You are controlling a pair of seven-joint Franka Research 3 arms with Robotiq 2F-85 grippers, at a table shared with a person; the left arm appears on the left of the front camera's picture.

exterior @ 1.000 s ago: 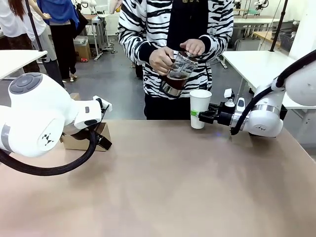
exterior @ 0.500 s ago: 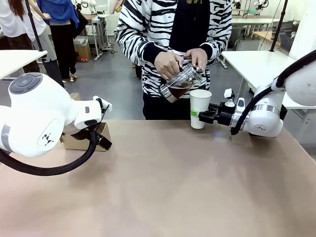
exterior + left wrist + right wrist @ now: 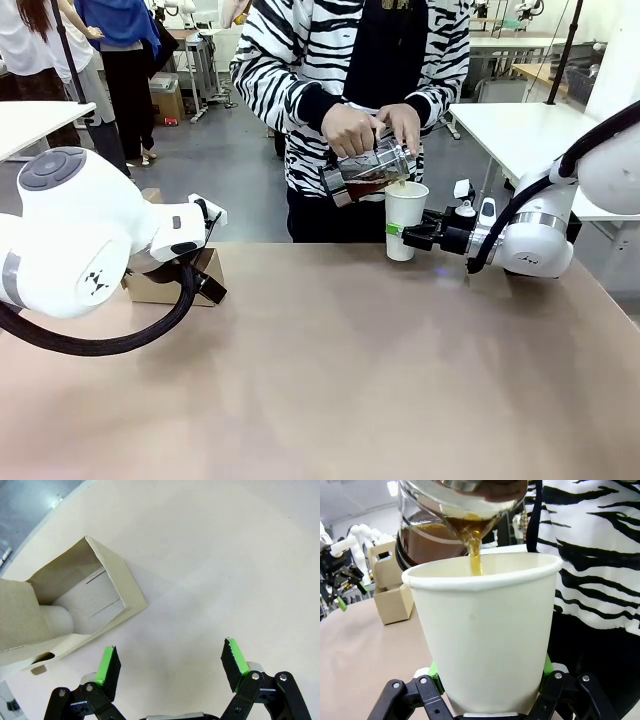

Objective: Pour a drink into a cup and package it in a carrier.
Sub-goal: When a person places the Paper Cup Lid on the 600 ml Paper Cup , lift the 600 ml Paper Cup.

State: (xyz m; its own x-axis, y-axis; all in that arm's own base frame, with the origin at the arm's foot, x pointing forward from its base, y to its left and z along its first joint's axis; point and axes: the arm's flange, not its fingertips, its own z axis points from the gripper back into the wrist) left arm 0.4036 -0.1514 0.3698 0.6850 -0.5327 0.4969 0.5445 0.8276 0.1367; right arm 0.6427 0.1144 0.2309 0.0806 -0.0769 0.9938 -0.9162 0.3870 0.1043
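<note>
Nearest to us, the left arm (image 3: 80, 230) hangs low over the surface (image 3: 350, 380), its wrist pointing down and the left jaws spread wide apart with nothing between them. Just beyond its green pads (image 3: 107, 662) the carrier (image 3: 75, 605) rests on the surface. Farther across, the right arm (image 3: 535, 240) reaches in level from the side, and the right jaws are clamped on the lower part of the cup (image 3: 405, 215), which stands upright near the far edge. Above it, the person's two hands (image 3: 348, 128) hold the jug (image 3: 370, 168) tipped on its side, spout over the rim, and the drink (image 3: 475, 555) runs in a thin stream into the cup. A second ago the jug was nearly upright, higher and off to the left of the cup; both arms and the cup have stayed put.
</note>
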